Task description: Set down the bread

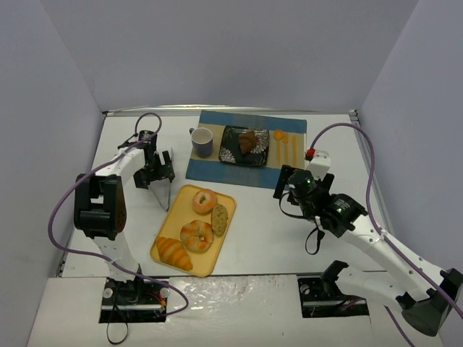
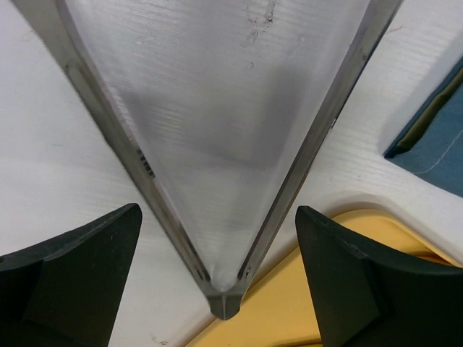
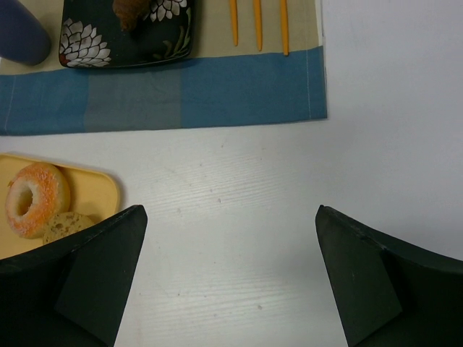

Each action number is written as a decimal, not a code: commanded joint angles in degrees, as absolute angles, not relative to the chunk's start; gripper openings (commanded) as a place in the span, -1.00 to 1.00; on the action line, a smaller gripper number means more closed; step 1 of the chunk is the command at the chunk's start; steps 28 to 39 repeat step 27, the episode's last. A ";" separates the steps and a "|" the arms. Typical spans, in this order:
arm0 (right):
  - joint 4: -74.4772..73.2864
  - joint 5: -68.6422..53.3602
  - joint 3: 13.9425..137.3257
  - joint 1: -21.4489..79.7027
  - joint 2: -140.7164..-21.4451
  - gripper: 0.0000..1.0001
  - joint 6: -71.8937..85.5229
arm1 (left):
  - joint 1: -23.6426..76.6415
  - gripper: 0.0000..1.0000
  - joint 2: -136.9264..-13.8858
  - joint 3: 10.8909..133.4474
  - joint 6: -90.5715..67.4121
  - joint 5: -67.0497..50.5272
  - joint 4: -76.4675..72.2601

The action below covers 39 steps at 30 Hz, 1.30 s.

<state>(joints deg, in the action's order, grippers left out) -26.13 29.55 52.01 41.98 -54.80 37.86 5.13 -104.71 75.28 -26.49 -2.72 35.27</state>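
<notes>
At far left, over the white table [image 1: 268,238], the left gripper [image 2: 218,211] stands spread, its fingers [image 2: 72,275] flanking metal tongs [image 2: 226,298] with a thin gap on each side. Just beside it, the yellow tray [image 1: 163,249] holds two glazed ring breads [image 1: 197,235], a speckled cookie [image 1: 220,217] and a croissant [image 1: 173,251]. Farther right, a blue placemat [image 3: 217,101] carries a purple mug [image 1: 202,142], a dark floral plate [image 3: 87,47] with the bread [image 1: 248,142] lying on it, and orange cutlery [image 3: 257,25]. Nearer than the mat's right corner, the right gripper [image 3: 231,210] hangs wide apart and empty over bare table.
</notes>
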 commanded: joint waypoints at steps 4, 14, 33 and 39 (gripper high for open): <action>-15.00 30.38 54.72 41.01 -62.89 1.00 33.81 | 5.01 0.92 -97.34 80.89 -24.72 2.07 40.49; -8.46 23.14 56.15 32.85 -70.63 1.00 30.77 | 13.24 0.94 -79.15 78.93 -28.07 5.16 46.75; -7.91 22.18 56.69 32.23 -69.35 1.00 29.99 | 26.13 0.94 -67.48 70.26 -31.66 5.40 39.93; -7.91 22.18 56.69 32.23 -69.35 1.00 29.99 | 26.13 0.94 -67.48 70.26 -31.66 5.40 39.93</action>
